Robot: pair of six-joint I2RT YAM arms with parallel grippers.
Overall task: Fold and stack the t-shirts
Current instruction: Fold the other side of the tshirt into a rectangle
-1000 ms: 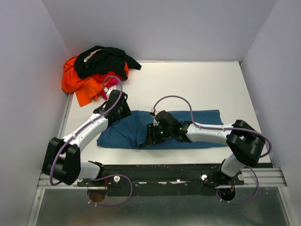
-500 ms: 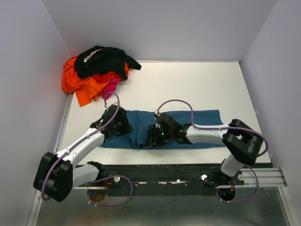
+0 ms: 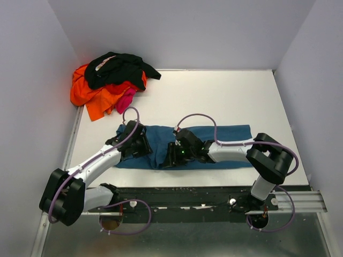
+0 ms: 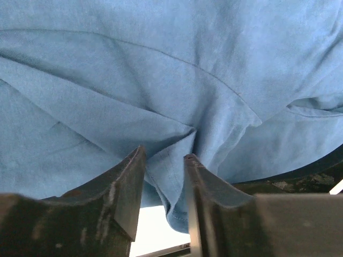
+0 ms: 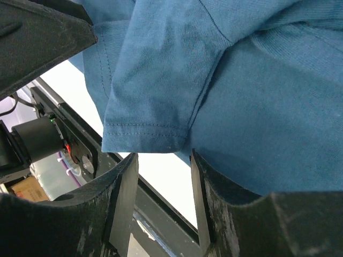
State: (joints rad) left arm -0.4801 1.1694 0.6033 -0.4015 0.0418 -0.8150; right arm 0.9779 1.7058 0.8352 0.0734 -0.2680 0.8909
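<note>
The teal-blue t-shirt [image 3: 228, 144] lies spread sideways along the table's near edge. My left gripper [image 3: 140, 145] rests on its left part. In the left wrist view its jaws [image 4: 164, 155] stand narrowly apart, a puckered fold of the shirt [image 4: 161, 64] between them and white table showing beside the fold. My right gripper [image 3: 170, 156] is low at the shirt's near middle. It is open [image 5: 161, 160], with a sleeve hem [image 5: 147, 131] just beyond its tips. The black [image 3: 120, 67], orange [image 3: 88, 96] and magenta-pink [image 3: 126, 99] shirts lie heaped at the far left corner.
The white table [image 3: 214, 96] is closed in by grey walls on the left, back and right. A dark metal rail [image 3: 187, 195] runs along the near edge, just below the shirt's hem. Purple cables loop above both wrists.
My left arm has moved down and toward the near edge over the shirt's left part, and the cloth there has bunched. My right gripper has barely moved.
</note>
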